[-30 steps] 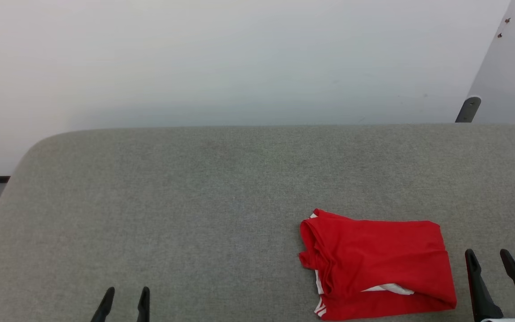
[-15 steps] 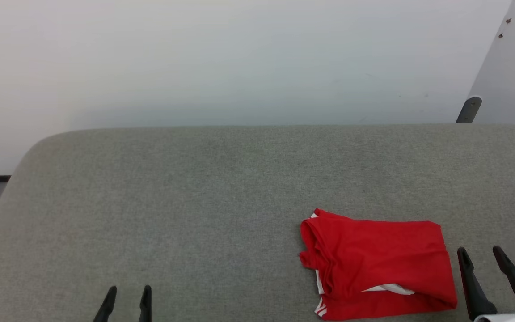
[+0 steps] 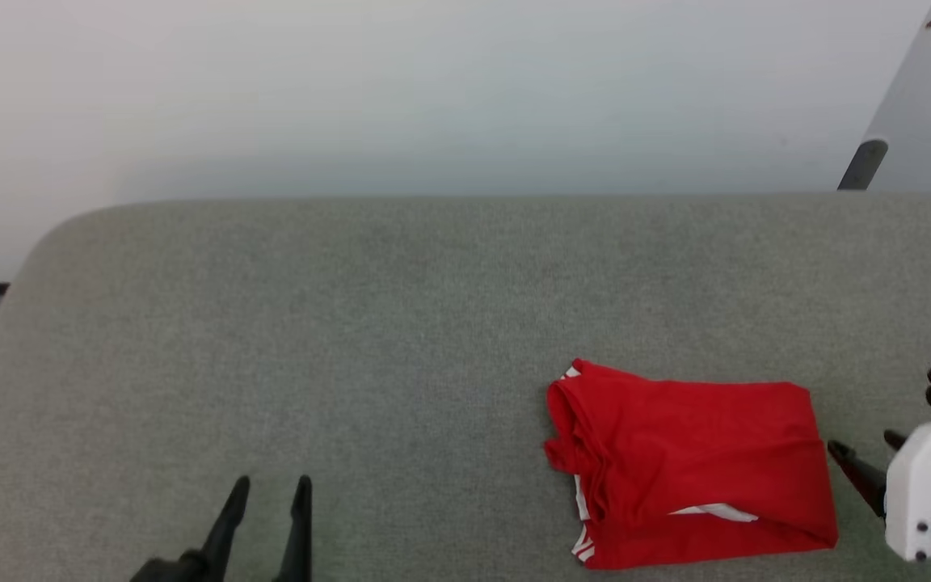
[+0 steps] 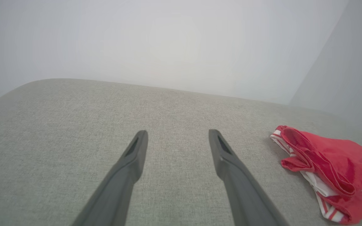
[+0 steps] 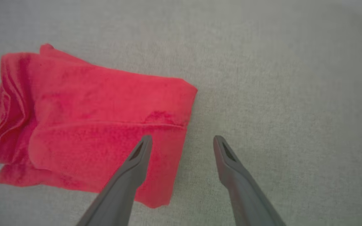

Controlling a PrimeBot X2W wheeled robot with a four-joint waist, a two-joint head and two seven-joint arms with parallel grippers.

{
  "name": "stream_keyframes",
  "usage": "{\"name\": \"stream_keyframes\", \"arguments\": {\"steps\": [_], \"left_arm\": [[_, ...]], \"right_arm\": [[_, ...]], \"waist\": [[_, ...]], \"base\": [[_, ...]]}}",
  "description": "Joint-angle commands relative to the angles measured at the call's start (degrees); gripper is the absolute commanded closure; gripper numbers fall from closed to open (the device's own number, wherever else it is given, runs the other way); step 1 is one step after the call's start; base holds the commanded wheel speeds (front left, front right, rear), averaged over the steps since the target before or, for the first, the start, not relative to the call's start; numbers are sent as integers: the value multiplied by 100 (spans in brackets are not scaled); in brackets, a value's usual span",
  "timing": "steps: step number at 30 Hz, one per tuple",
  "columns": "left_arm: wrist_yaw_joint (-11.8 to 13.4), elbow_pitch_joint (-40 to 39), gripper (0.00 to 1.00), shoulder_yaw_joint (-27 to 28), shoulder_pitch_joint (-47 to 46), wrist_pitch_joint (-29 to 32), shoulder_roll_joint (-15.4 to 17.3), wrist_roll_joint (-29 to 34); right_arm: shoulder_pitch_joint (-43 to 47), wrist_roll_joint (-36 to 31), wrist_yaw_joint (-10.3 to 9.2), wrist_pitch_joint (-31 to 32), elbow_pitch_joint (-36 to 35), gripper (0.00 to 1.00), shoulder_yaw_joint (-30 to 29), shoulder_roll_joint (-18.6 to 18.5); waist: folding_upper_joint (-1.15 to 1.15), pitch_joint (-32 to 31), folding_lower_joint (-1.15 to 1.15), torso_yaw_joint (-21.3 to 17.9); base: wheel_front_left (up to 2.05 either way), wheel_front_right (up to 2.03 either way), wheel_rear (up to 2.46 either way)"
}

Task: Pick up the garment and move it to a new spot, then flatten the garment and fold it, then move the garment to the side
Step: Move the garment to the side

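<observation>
Where the garment (image 3: pixel 692 461) folds, white stripes (image 3: pixel 581 550) show.

Garment (image 3: pixel 692 461): bright red, plain, with thin white stripes and white trim at its bunched left end.
Upholstered surface (image 3: pixel 352 323): grey-green, fine heathered weave, no pattern.
Left gripper (image 3: pixel 271 482), right gripper (image 5: pixel 182 138): fingers matt black to dark grey.
Right wrist housing (image 3: pixel 926 485): white.
Wall (image 3: pixel 433 97): pale grey-white, plain.
</observation>
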Motion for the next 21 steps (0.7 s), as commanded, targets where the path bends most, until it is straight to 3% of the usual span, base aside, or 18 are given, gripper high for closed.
{"name": "stream_keyframes", "arguments": {"steps": [1, 4, 8, 15, 16, 17, 18, 19, 21], "left_arm": [[5, 20, 0, -42, -109, -3, -6, -28], [5, 51, 0, -184, -298, -4, 49, -48], [5, 34, 0, -356, -569, -4, 123, -87], [4, 16, 0, -732, -1044, -3, 321, -292], [5, 5, 0, -780, -1096, -4, 353, -325], [5, 1, 0, -812, -1140, -4, 395, -347], [5, -5, 0, -846, -1180, -4, 444, -389], [5, 2, 0, -878, -1221, -3, 494, -413], [5, -18, 0, -861, -1314, -4, 564, -433]], "right_arm": [[-179, 215, -4, 374, 152, 0, 35, -11], [-521, 547, -4, 1266, 443, 0, 180, -135], [-901, 630, -4, 1845, 799, 0, 357, -152], [-1222, 675, -4, 1870, 1350, 0, 652, 97], [-1234, 682, -3, 1777, 1407, 13, 677, 145], [-1246, 688, -4, 1676, 1457, 56, 711, 199], [-1264, 695, -4, 1559, 1492, 90, 761, 232], [-1295, 727, -4, 1433, 1537, 100, 778, 260], [-1318, 769, -6, 1184, 1618, 100, 752, 302]], "waist": [[0, 159, 0, 5], [0, 366, 0, 33], [0, 707, 0, 47], [0, 1129, 0, 67], [0, 1164, 0, 55], [0, 1192, 0, 36], [0, 1210, 0, 9], [0, 1225, 0, -20], [0, 1235, 0, -107]], "base": [[0, 0, 0], [0, 0, 0], [0, 0, 0], [0, 0, 0], [0, 0, 0], [0, 0, 0], [0, 0, 0], [0, 0, 0], [0, 0, 0]]}}
